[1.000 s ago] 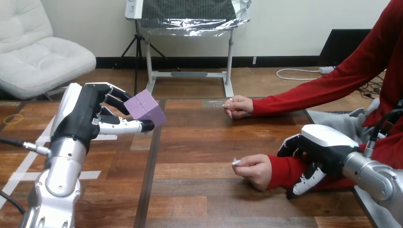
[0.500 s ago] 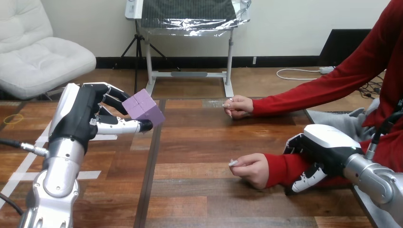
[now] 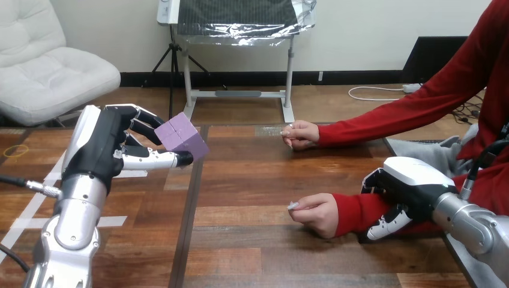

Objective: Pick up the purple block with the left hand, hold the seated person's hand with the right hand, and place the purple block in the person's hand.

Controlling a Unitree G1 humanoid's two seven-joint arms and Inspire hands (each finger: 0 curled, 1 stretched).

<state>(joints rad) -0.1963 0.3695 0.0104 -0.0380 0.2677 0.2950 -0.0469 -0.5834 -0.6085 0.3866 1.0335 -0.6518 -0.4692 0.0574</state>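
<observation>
My left hand holds the purple block up above the table's left part, fingers behind it and thumb under its front corner. At the right, my right hand is curled round the person's red-sleeved forearm, fingers over it and thumb below. That arm ends in the person's near hand, a loose fist resting on the wooden table at its middle, well to the right of the block and lower than it.
The person's other hand rests closed at the table's far edge, right of centre. White tape strips mark the table's left part. A dark seam runs front to back under the block.
My right hand has closed somewhat on the red sleeve, and the person's near hand has slid a little to the left. The left hand and block have held still.
</observation>
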